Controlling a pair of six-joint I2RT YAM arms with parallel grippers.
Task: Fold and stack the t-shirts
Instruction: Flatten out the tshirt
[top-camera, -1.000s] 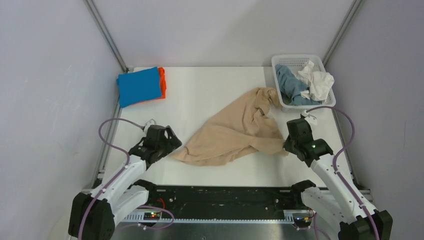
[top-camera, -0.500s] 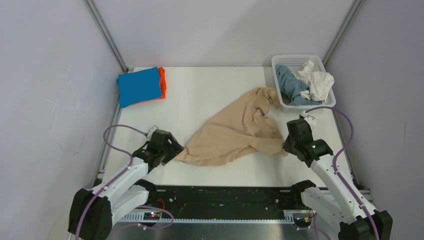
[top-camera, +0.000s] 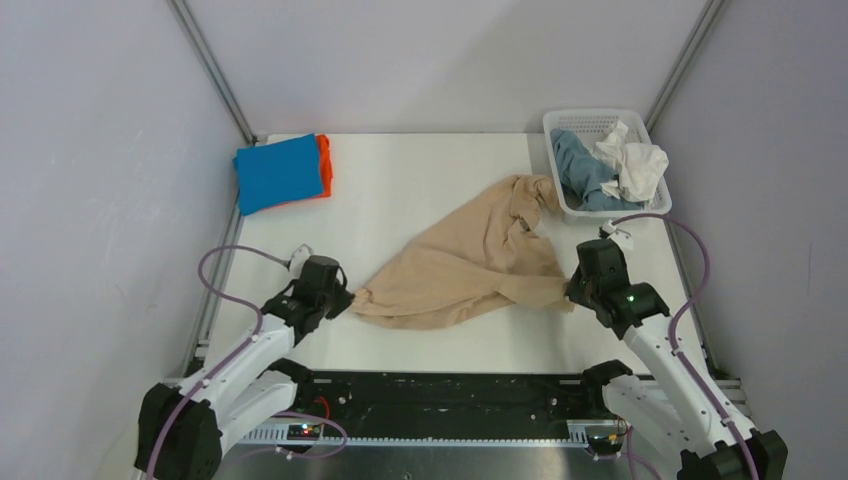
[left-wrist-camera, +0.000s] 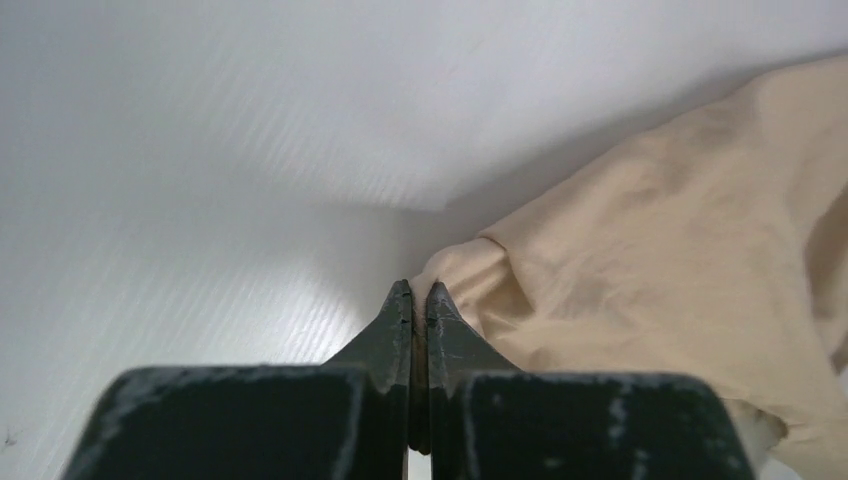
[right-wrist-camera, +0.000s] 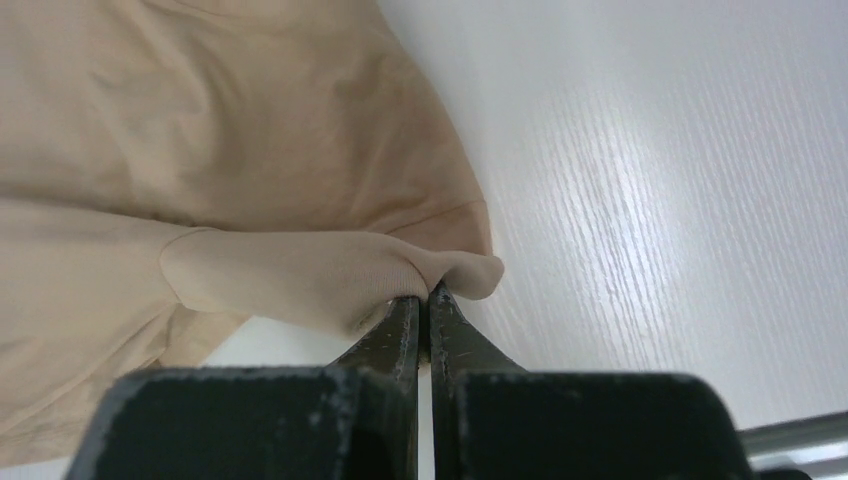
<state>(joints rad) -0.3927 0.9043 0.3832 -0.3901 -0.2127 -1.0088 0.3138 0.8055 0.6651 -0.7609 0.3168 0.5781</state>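
Note:
A beige t-shirt (top-camera: 470, 262) lies crumpled across the middle of the white table (top-camera: 420, 180). My left gripper (top-camera: 347, 299) is shut on its near-left corner; in the left wrist view the cloth (left-wrist-camera: 640, 230) is pinched between the tips of that gripper (left-wrist-camera: 418, 290). My right gripper (top-camera: 570, 290) is shut on the shirt's right edge, where a fold of beige cloth (right-wrist-camera: 330, 270) bulges over the tips (right-wrist-camera: 425, 297). A folded bright blue t-shirt (top-camera: 277, 171) lies on an orange one (top-camera: 324, 160) at the far left.
A white mesh basket (top-camera: 590, 125) stands at the far right corner, holding a grey-blue t-shirt (top-camera: 580, 170) and a white t-shirt (top-camera: 635, 165). Grey walls close in the table on three sides. The black rail with the arm bases (top-camera: 450, 400) runs along the near edge.
My left gripper closed on the beige shirt's near-left corner. The right gripper has stayed shut on the shirt's right edge.

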